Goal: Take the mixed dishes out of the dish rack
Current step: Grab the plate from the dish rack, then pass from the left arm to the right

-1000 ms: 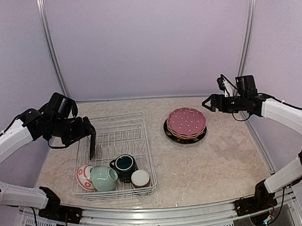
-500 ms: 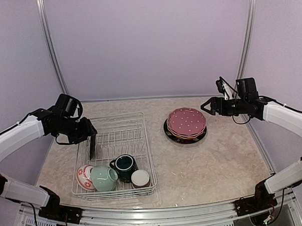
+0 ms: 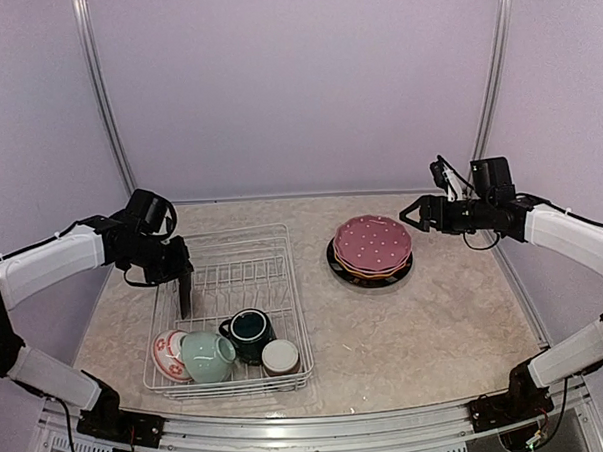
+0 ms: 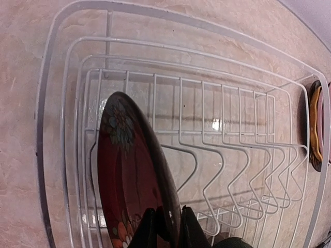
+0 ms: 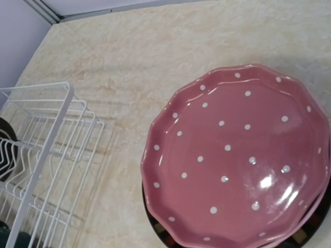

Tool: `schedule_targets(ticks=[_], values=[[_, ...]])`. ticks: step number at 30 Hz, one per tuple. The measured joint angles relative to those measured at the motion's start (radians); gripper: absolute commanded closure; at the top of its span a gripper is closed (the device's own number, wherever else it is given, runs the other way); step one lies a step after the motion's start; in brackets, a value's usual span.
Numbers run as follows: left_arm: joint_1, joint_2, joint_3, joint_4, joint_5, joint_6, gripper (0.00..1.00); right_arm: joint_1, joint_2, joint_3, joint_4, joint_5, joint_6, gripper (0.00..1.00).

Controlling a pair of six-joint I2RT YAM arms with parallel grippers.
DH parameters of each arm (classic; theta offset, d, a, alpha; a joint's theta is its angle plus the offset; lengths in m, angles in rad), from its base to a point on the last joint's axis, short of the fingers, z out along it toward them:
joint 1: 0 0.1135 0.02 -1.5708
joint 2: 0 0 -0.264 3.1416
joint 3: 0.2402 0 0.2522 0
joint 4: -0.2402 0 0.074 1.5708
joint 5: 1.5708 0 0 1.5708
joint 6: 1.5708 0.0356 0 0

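Two fingers of the left claw [image 4: 166,227] pinch the rim of the dark red plate [image 4: 129,175]. The plate stands on its thin edge in the white wire rack [image 4: 51,103], right under that claw, so I think it must go straight up. It looks smooth, shiny and maybe slippy. The right claw [image 3: 413,209] is wide and holds nothing. It hangs near the dotted pink plate [image 5: 232,165] on the worktop [image 5: 129,51].

The pink plate [image 5: 232,165] is glossy ceramic, the rack [image 4: 196,133] smooth white wire.
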Motion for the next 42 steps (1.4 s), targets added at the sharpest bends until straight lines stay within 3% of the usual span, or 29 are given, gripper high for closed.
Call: schedule_targets(ticks=[3, 15, 24, 31, 42], values=[[0.008, -0.003, 0.015, -0.003, -0.029, 0.021, 1.0, 0.002, 0.0, 0.0, 0.005, -0.005, 0.005, 0.09], [0.009, -0.004, 0.054, -0.041, -0.035, 0.05, 1.0, 0.056, 0.018, 0.041, -0.002, -0.021, 0.005, 0.09], [-0.023, -0.085, 0.187, -0.119, -0.01, 0.138, 1.0, 0.072, 0.051, 0.085, -0.013, -0.022, 0.007, 0.1], [-0.222, -0.098, 0.291, -0.146, -0.117, 0.295, 1.0, 0.086, 0.068, 0.143, -0.042, -0.025, 0.011, 0.1], [-0.607, 0.018, 0.332, -0.104, -0.422, 0.658, 1.0, 0.111, 0.082, 0.227, -0.143, -0.077, 0.005, 0.1]])
